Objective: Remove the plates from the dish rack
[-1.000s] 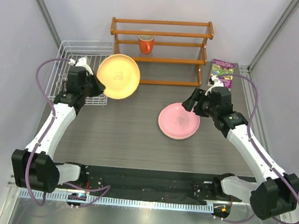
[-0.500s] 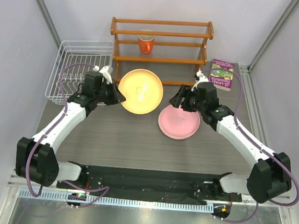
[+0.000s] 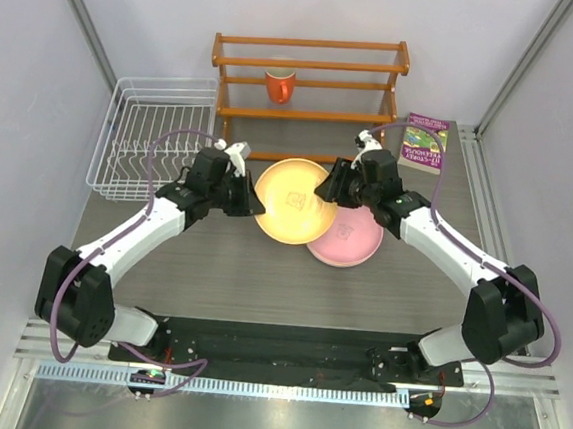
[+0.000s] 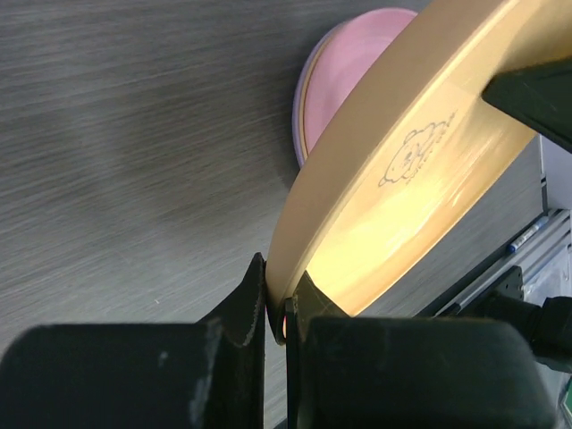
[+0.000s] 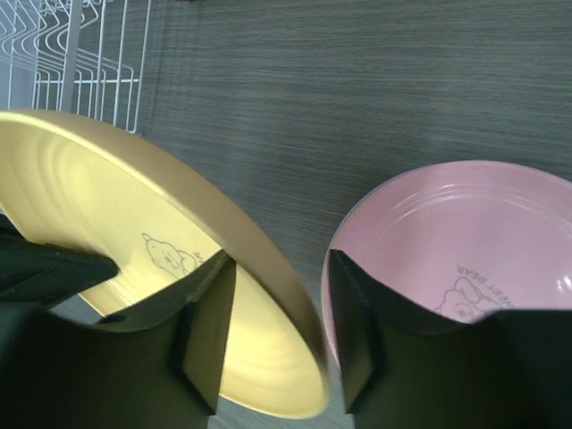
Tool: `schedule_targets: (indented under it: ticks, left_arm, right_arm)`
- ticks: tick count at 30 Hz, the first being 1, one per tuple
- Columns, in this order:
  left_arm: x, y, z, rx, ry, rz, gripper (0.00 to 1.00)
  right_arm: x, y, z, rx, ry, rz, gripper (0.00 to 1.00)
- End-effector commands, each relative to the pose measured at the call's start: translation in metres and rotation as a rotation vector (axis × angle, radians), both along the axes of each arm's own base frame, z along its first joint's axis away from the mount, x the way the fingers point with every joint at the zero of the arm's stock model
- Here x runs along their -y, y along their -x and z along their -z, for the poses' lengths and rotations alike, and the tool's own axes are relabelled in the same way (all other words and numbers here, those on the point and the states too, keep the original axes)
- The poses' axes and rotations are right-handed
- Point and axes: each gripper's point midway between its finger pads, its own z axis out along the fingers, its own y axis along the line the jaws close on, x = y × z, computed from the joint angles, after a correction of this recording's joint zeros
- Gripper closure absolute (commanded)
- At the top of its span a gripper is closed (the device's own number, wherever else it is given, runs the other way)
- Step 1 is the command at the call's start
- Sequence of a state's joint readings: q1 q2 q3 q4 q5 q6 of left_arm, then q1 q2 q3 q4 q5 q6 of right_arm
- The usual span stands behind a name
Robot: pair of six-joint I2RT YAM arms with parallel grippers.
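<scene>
Showing one orange plate [image 3: 293,200], one pink plate [image 3: 354,243].

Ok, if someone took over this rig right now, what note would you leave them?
Left gripper: shut on the orange plate at its rim, holding it tilted above the table.
Right gripper: open, jaws either side of that plate's opposite rim, not clamped.
Pink plate: flat on the table, seemingly on another plate; count unclear.
Rack: no plate visible in it.
Left to do: set the orange plate down, probably onto the pink one.
</scene>
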State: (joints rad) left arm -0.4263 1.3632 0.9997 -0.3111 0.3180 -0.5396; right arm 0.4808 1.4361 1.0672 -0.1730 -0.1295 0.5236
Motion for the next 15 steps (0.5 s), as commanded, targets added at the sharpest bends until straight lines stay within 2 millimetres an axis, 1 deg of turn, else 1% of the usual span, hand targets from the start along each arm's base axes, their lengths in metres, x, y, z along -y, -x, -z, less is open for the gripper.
schedule_targets:
  ticks: [1, 2, 4, 5, 6, 7, 8, 9, 10, 11, 12, 13, 14, 15]
  left_arm:
    - [0.015, -0.007, -0.023, 0.07, 0.039, 0.033, 1.0]
    - [0.014, -0.007, -0.026, 0.078, 0.04, 0.03, 1.0]
    - [0.01, -0.008, -0.023, 0.081, 0.02, 0.008, 1.0]
    - [0.007, -0.009, -0.023, 0.083, 0.011, -0.002, 0.99]
    - [0.005, -0.011, -0.023, 0.086, 0.001, -0.016, 0.92]
    - [0.001, -0.013, -0.019, 0.083, -0.022, -0.034, 0.82]
    - [-0.001, -0.014, -0.017, 0.082, -0.037, -0.045, 0.6]
    - [-0.003, -0.016, -0.015, 0.076, -0.048, -0.052, 0.54]
    - [-0.007, -0.017, -0.011, 0.07, -0.074, -0.065, 0.5]
    - [-0.009, -0.018, -0.008, 0.066, -0.088, -0.074, 0.45]
    - [-0.011, -0.02, -0.006, 0.063, -0.104, -0.085, 0.43]
    - [-0.015, -0.022, -0.003, 0.06, -0.125, -0.104, 0.4]
    - [-0.023, -0.024, 0.0, 0.064, -0.161, -0.137, 0.38]
    - [-0.029, -0.026, 0.001, 0.067, -0.183, -0.161, 0.37]
  right_arm:
    - [-0.002, -0.011, -0.011, 0.035, 0.005, 0.017, 0.68]
    - [0.001, -0.009, -0.008, 0.03, 0.018, 0.026, 0.78]
    - [0.005, -0.007, -0.007, 0.034, 0.031, 0.038, 0.91]
    - [0.009, -0.003, -0.008, 0.037, 0.034, 0.044, 0.99]
    - [0.014, -0.003, -0.009, 0.047, 0.046, 0.061, 0.99]
    - [0.018, -0.002, -0.011, 0.051, 0.057, 0.071, 0.99]
    - [0.023, 0.002, -0.012, 0.05, 0.068, 0.083, 0.99]
    - [0.032, 0.0, -0.013, 0.061, 0.093, 0.123, 0.99]
    - [0.036, 0.001, -0.013, 0.063, 0.107, 0.137, 0.99]
    - [0.043, 0.004, -0.011, 0.053, 0.128, 0.155, 0.99]
    - [0.049, 0.005, -0.014, 0.059, 0.134, 0.174, 0.99]
    - [0.06, 0.003, -0.014, 0.058, 0.155, 0.218, 0.99]
    - [0.068, 0.007, -0.008, 0.036, 0.177, 0.237, 0.99]
    - [0.075, 0.009, -0.008, 0.031, 0.183, 0.254, 0.99]
